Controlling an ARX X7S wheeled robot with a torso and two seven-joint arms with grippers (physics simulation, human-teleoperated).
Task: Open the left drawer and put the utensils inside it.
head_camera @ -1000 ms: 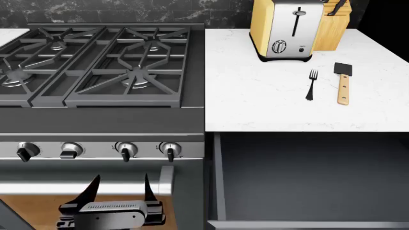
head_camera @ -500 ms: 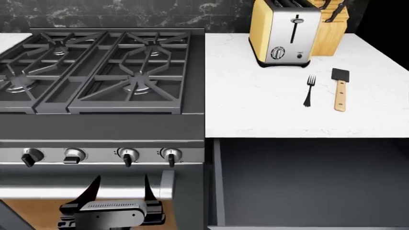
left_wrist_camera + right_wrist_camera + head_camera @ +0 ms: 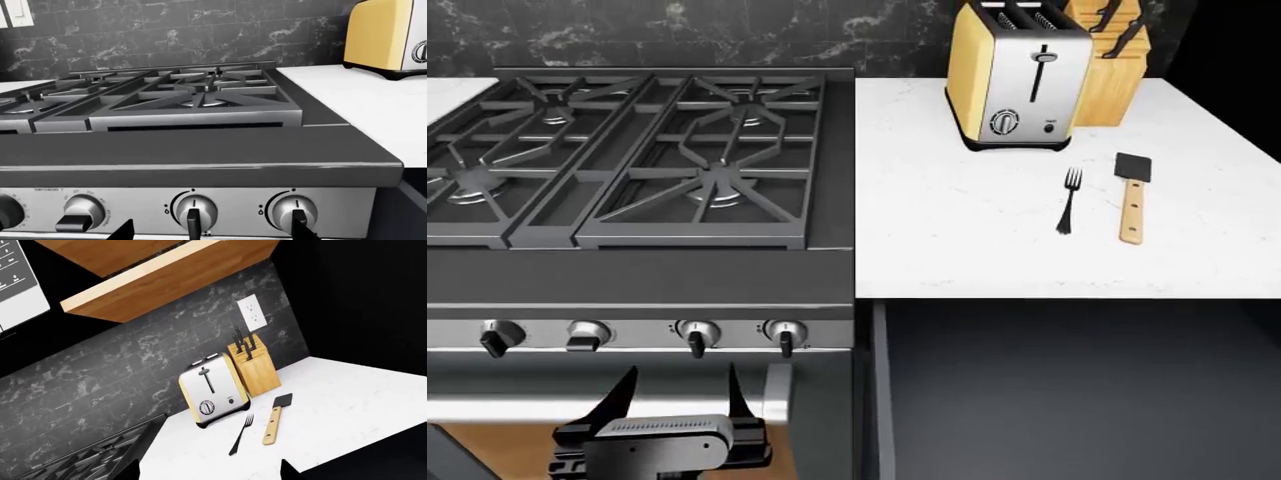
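The left drawer (image 3: pixel 1068 390) stands pulled out under the white counter (image 3: pixel 961 240), showing its plain dark grey inside. On the counter lie the utensils: a dark fork (image 3: pixel 1069 200) (image 3: pixel 241 434) and, just right of it, a spatula (image 3: pixel 1130 198) (image 3: pixel 275 419) with a black blade and wooden handle. My left gripper (image 3: pixel 681 395) (image 3: pixel 213 232) hangs open and holds nothing, low in front of the oven and left of the drawer. My right gripper (image 3: pixel 210 472) is outside the head view; its tips stand wide apart above the counter, short of the fork.
A yellow and steel toaster (image 3: pixel 1018 75) and a wooden knife block (image 3: pixel 1110 62) stand at the counter's back, behind the utensils. The gas stove (image 3: pixel 641 150) with its knob row (image 3: pixel 694 335) fills the left. The oven's steel bar handle (image 3: pixel 507 405) is by my left gripper.
The head view has shifted: stove, counter and utensils sit lower in the picture, and the drawer's front edge has slipped out at the bottom. The left gripper looks unmoved.
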